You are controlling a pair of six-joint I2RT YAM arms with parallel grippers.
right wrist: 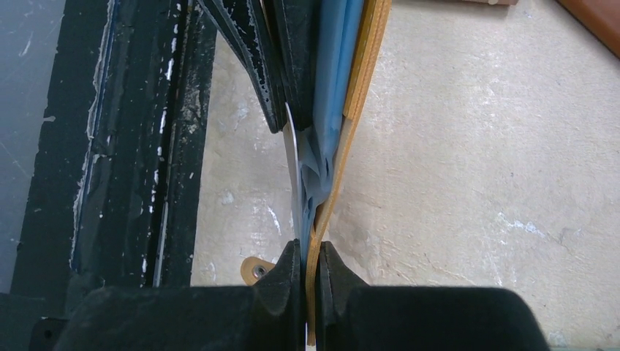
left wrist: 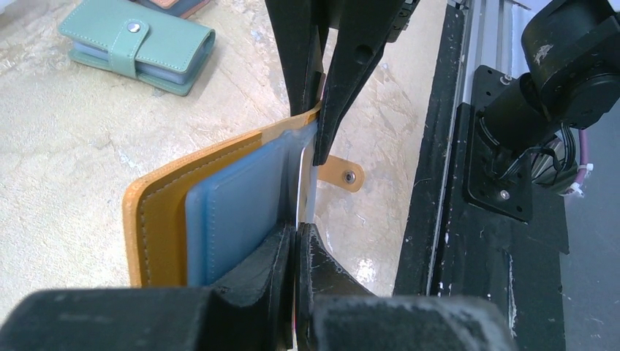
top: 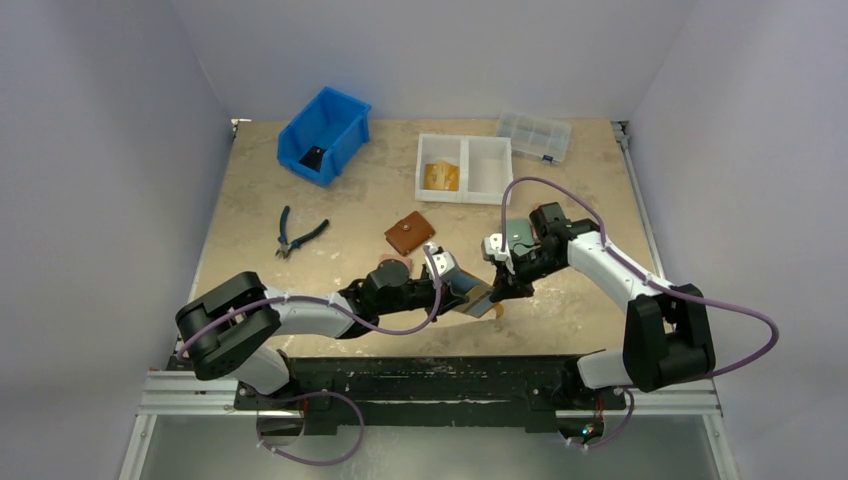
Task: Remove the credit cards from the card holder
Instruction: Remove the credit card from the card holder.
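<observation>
Left end effector (left wrist: 296, 245) is clamped on a white card and right end effector (right wrist: 311, 256) on the card holder (left wrist: 164, 219) around it, held off the worktop (top: 350, 200) just arm-side of the brown wallet (top: 410, 233), probably so the card (left wrist: 307, 183) can be slid out.

Mustard-orange card holder (left wrist: 157, 219), open, on edge, bluish sleeves (left wrist: 234, 212), pale credit card (left wrist: 308, 183) inside

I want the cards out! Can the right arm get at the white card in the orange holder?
Probably yes. The right fingers pinch the card holder at the edge where the white card shows; the left fingers pinch the card itself. Nothing blocks them.
</observation>
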